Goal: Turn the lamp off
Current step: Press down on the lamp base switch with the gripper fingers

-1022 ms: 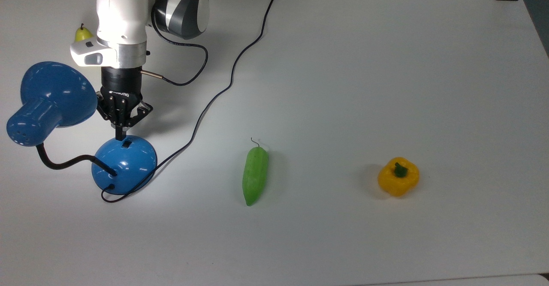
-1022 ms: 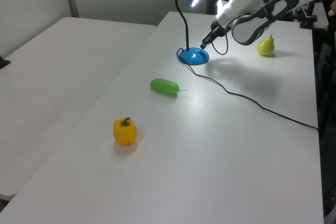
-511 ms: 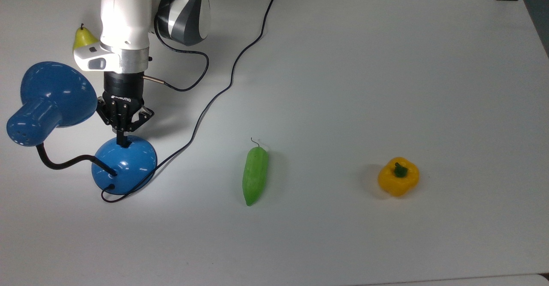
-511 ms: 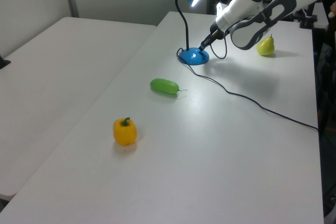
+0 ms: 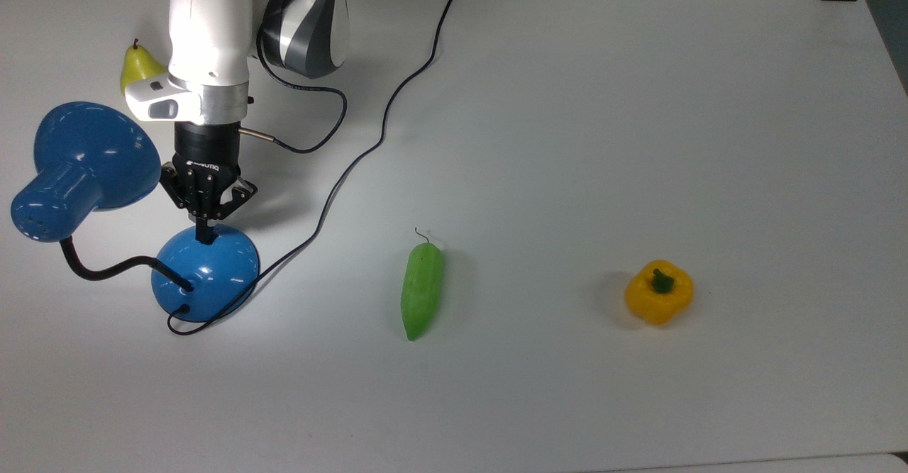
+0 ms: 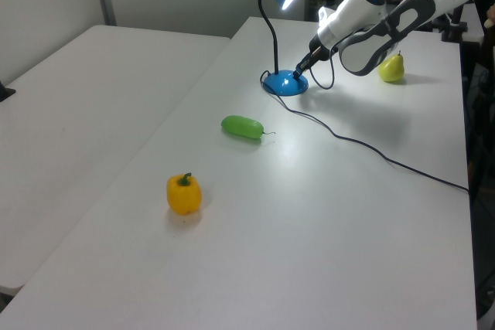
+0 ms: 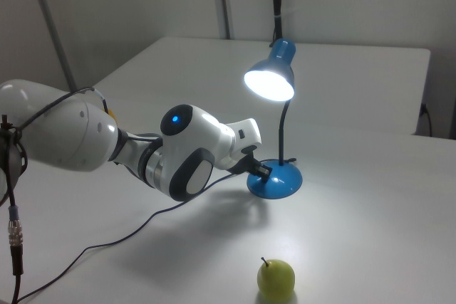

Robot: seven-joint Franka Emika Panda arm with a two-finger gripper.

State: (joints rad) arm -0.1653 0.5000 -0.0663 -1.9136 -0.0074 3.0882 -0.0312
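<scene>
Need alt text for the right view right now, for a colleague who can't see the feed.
A white robot arm reaches across a white table, its gripper at the round base of a blue desk lamp whose shade is lit and shining downward. A yellow-green pear stands on the table nearer the camera, and a dark cable trails over the tabletop.

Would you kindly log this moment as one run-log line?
gripper: shut, tip on lamp base | lamp: lit | task: not done
</scene>
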